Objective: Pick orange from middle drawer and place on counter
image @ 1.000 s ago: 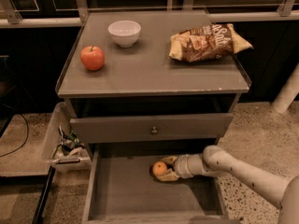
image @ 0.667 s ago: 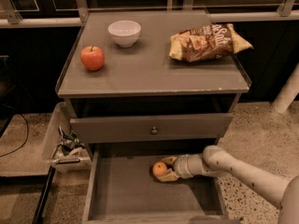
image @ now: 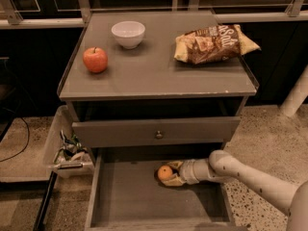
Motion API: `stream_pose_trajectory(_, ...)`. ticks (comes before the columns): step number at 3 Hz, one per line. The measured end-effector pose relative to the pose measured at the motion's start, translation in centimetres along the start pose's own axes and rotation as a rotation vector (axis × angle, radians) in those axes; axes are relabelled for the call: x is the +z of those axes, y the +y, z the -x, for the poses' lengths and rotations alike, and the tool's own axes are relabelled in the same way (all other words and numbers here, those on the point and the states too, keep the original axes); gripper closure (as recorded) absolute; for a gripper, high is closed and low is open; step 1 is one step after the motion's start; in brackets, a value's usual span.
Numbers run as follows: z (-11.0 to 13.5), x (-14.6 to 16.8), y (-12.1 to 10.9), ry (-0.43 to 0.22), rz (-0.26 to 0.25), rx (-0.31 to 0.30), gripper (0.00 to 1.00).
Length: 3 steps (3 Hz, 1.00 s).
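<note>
The orange (image: 165, 173) lies on the grey floor of the open middle drawer (image: 130, 196), near its back and middle. My gripper (image: 169, 174) reaches in from the right, low inside the drawer. Its fingers (image: 175, 165) sit on both sides of the orange and close on it, with the fruit resting on the drawer floor. The white arm (image: 250, 177) runs off to the lower right. The counter (image: 154, 71) is the grey cabinet top above.
On the counter stand a red apple (image: 95, 59) at the left, a white bowl (image: 128, 34) at the back and a chip bag (image: 216, 43) at the right. A closed drawer front with a brass knob (image: 159, 134) overhangs the gripper. A bin of clutter (image: 67, 150) stands left.
</note>
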State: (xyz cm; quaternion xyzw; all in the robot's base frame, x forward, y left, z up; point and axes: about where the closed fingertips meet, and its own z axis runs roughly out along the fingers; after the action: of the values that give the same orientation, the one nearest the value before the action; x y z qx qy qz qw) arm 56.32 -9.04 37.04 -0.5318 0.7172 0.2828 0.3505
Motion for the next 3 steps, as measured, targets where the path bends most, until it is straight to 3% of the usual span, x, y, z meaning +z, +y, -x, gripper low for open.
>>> stream_pose_trajectory(1, 0.7, -1.7, 0.5, -0.011, -0.013, -0.008, 1.0)
stream_pose_trajectory(3, 5.5, -9.5, 3.7, -0.023, -0.083, -0.115, 1.0)
